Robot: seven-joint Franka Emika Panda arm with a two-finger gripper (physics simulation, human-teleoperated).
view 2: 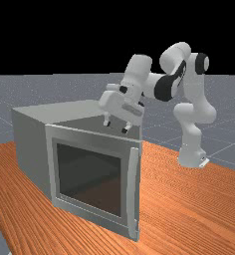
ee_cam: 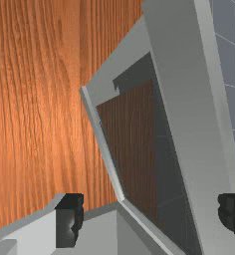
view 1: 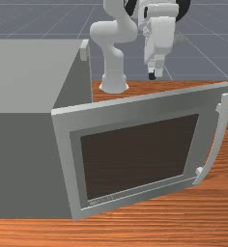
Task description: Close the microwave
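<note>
My gripper [view 2: 116, 127] stands open with nothing between its fingers, beside the inner side of the door and near its top edge in the far view. The front view has the gripper [view 1: 152, 75] behind the door. The grey microwave [view 1: 24, 164] has its door [view 1: 63, 144] swung wide open, with a dark window [view 1: 140, 157] and a long curved handle [view 1: 222, 132] on the free edge. In the wrist view, the door's inner face with its window [ee_cam: 134, 144] lies ahead of the spread fingers of the gripper [ee_cam: 152, 218]. No contact can be made out.
The microwave's body [view 2: 32, 149] stands at the far view's left, its side wall rising past the door's hinge edge. Wooden table surface [view 2: 189, 209] lies around it, and the arm's base [view 2: 191, 157] stands at the far view's right.
</note>
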